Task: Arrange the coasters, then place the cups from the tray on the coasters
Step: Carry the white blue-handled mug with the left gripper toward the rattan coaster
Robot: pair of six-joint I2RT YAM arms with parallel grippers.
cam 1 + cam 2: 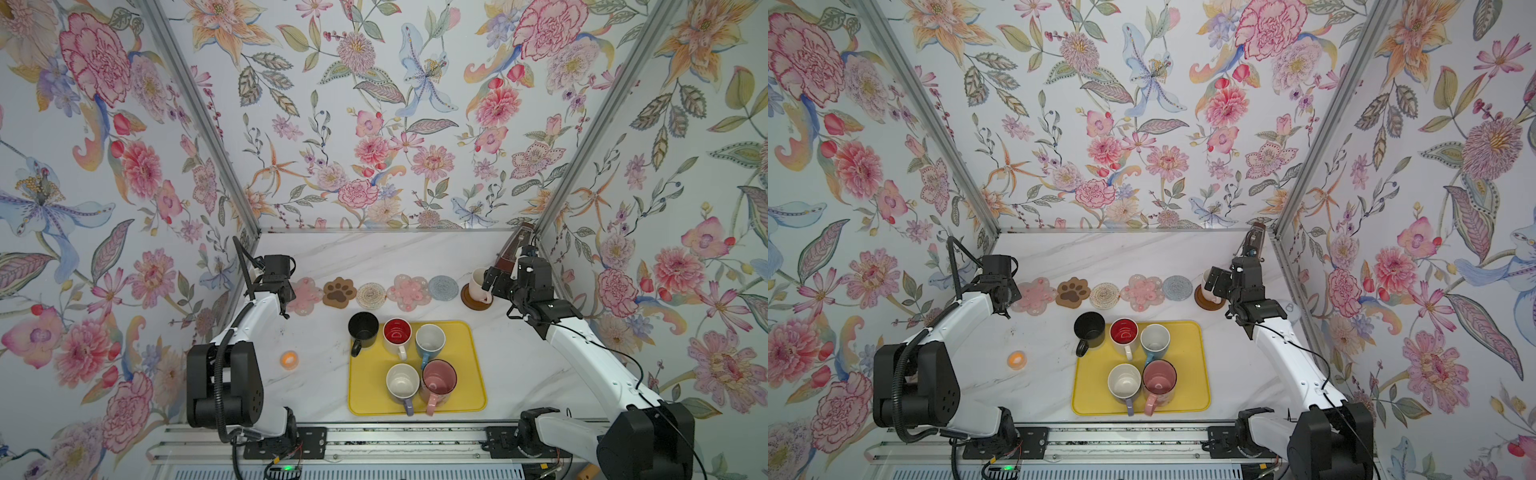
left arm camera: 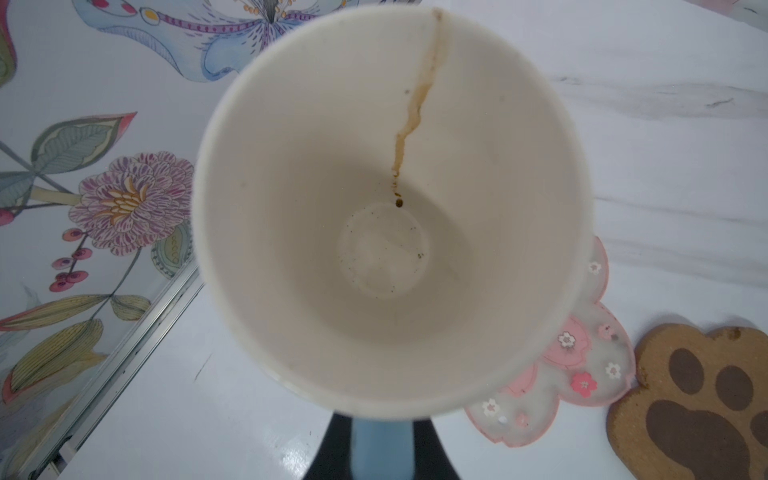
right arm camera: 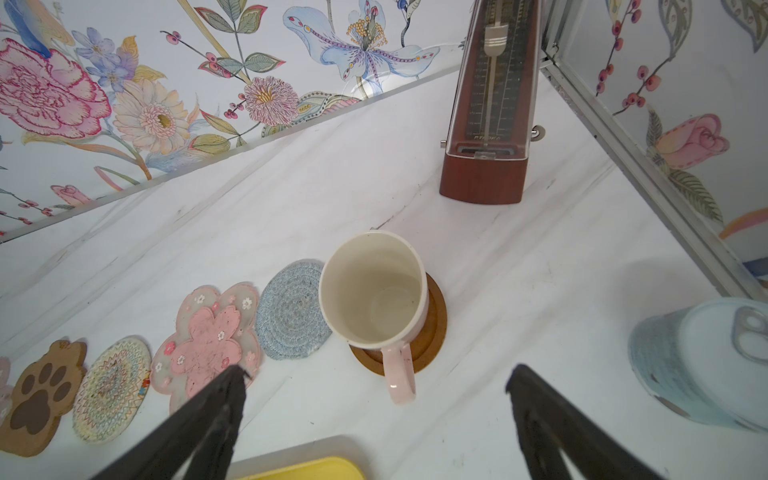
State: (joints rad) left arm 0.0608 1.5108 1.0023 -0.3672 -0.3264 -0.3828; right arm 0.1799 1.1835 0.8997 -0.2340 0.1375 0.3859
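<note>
A row of several coasters lies across the table: pink flower (image 1: 307, 296), brown paw (image 1: 339, 292), woven cream round (image 1: 371, 295), second pink flower (image 1: 409, 291), grey-blue round (image 1: 442, 286) and dark brown disc (image 1: 468, 303). My left gripper (image 2: 382, 432) is shut on the blue handle of a white cup (image 2: 382, 208) just left of the leftmost flower coaster (image 2: 582, 357); I cannot tell whether the cup rests on the table. A pink-handled cup (image 3: 374, 291) stands on the brown disc (image 3: 434, 328). My right gripper (image 3: 376, 376) is open just in front of its handle. The yellow tray (image 1: 469, 374) holds several cups.
A black cup (image 1: 363, 328) stands at the tray's far left corner. A small orange ring (image 1: 289, 359) lies left of the tray. A brown metronome (image 3: 490, 124) stands in the far right corner, and a white lidded jar (image 3: 706, 365) sits by the right wall.
</note>
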